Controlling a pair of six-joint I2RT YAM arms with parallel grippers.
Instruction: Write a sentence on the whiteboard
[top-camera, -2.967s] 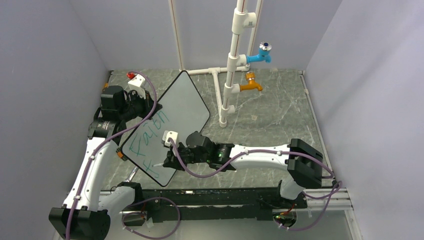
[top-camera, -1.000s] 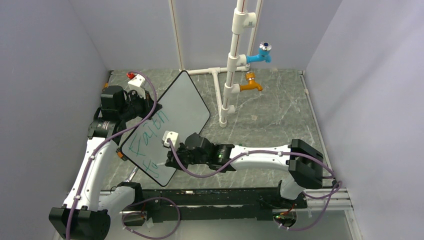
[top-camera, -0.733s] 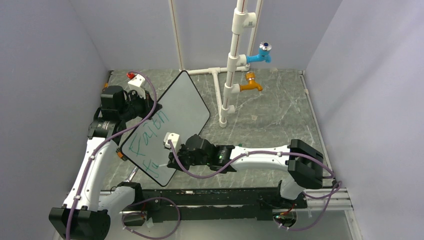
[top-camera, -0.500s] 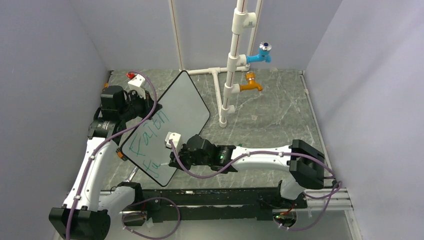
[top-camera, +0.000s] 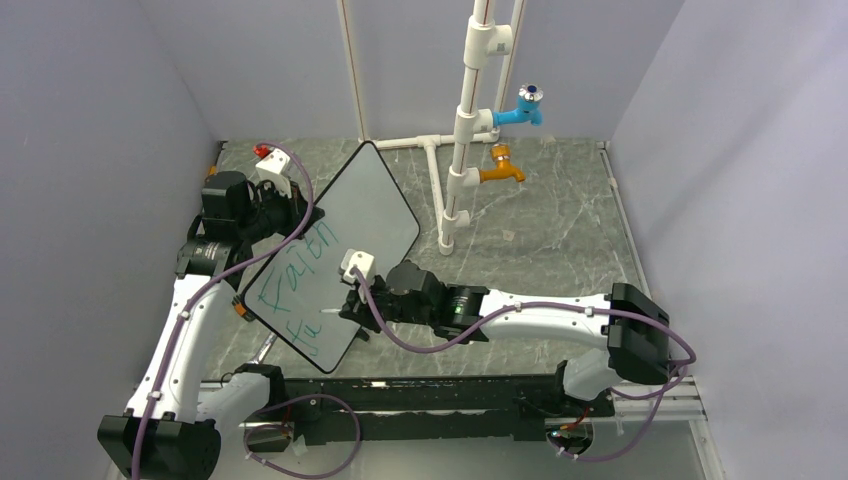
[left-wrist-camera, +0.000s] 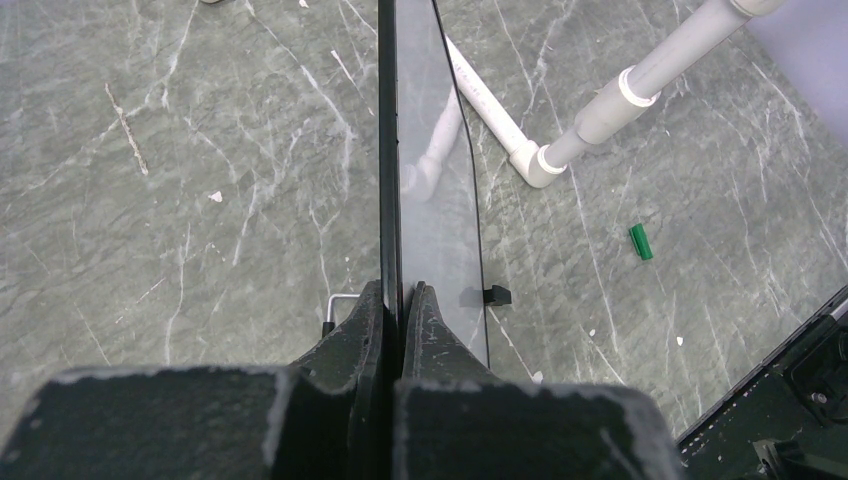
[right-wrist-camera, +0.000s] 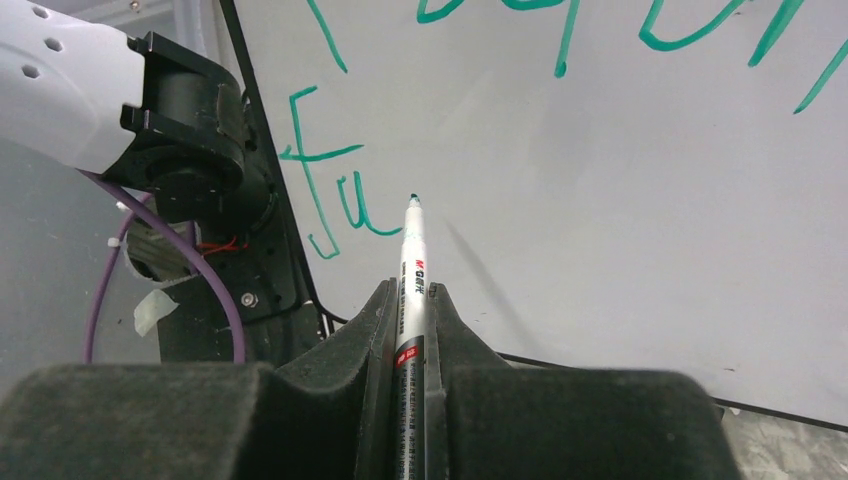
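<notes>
Right end effector (right-wrist-camera: 411, 292) clamped on a marker (right-wrist-camera: 412, 255). The white barrel sticks out ahead of the fingers, green tip pointing at the whiteboard (right-wrist-camera: 620, 180). Tip sits just right of the last green stroke; touching the board or just off it, cannot tell. Sentence (right-wrist-camera: 335, 195) reads "Fu" on the second line, up and left of the tip. Only the lower strokes of the first line show at the top edge of the right wrist view.

In the top view the right end effector (top-camera: 347, 305) reaches in from the right at the near-right edge of the whiteboard (top-camera: 370, 200). Sentence (top-camera: 300, 275), "Faith" over "Fu", lies to its left on the near half of the board.

Left end effector (left-wrist-camera: 398, 290) closed on the whiteboard (left-wrist-camera: 388, 150) rim, one finger on each face. The board shows edge-on, running straight ahead of it and tilted up, not flat on the surface (left-wrist-camera: 180, 180). In the top view the left end effector (top-camera: 268, 205) sits at the board's far-left edge.

Small black foot (left-wrist-camera: 496, 295) on the board, just right of the left fingers. Green cap (left-wrist-camera: 640, 242) lies on the surface well to the right, near a white pipe frame (left-wrist-camera: 600, 120). Pipe frame (top-camera: 460, 150) stands beyond the board, with a blue tap (top-camera: 525, 105) above an orange tap (top-camera: 500, 172).
</notes>
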